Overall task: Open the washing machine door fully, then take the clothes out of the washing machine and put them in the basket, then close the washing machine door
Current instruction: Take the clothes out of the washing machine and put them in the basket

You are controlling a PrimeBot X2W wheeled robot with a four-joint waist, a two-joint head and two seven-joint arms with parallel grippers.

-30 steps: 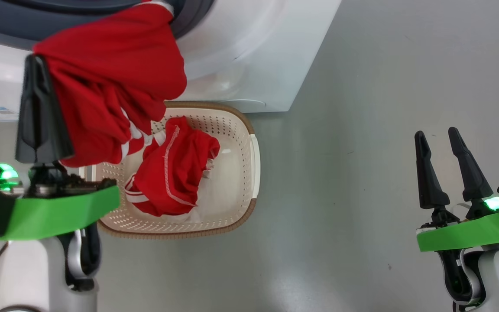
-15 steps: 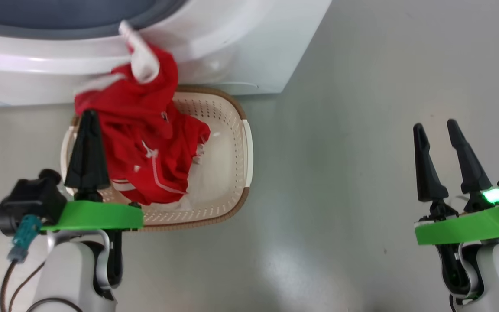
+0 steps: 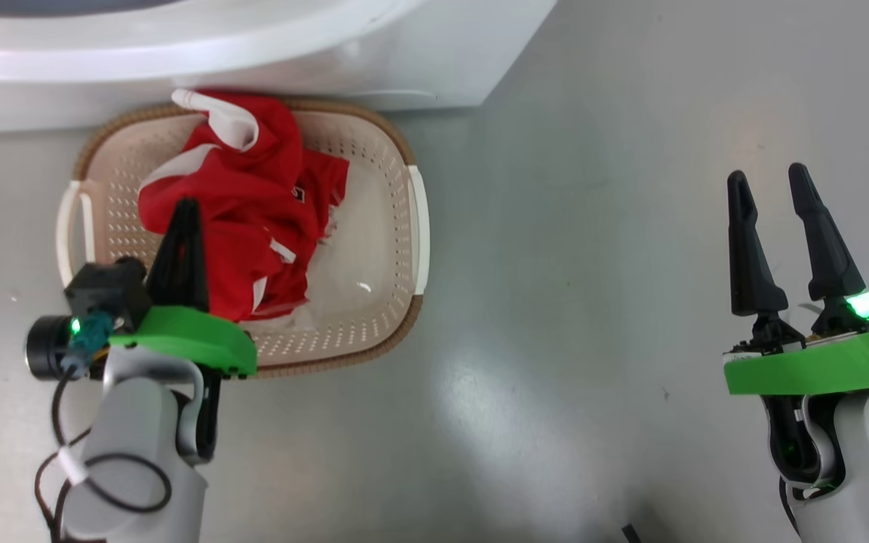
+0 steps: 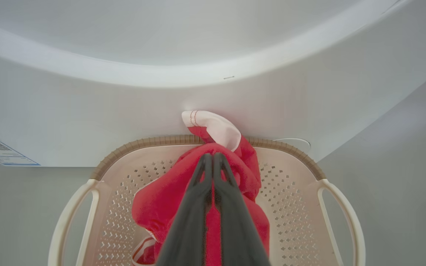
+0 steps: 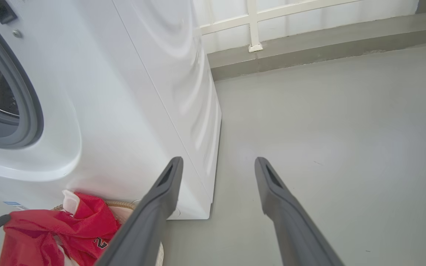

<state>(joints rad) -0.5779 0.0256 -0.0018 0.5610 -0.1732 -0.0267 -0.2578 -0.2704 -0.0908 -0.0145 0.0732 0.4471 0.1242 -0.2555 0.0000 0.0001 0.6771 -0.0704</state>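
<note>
Red garment [image 3: 253, 188], white stripes and trim, bunched in a loose heap in the left half of the basket [image 3: 397, 249]. You can read its long axis running from the basket's near side toward the washing machine [image 3: 291, 53]. The far end is a white cuff [image 4: 213, 127], which pokes up over the brown rim and points at the machine's front. A small dark emblem shows on one fold.

Left gripper [image 4: 213, 158]: fingers pressed together with red cloth pinched between them, tips against the heap's upper fold.

The basket sits on the grey floor [image 3: 570, 286], its far rim just beside the machine's base.

To your right, right gripper [image 3: 768, 177]: fingers apart, over the floor, well away from the basket.
</note>
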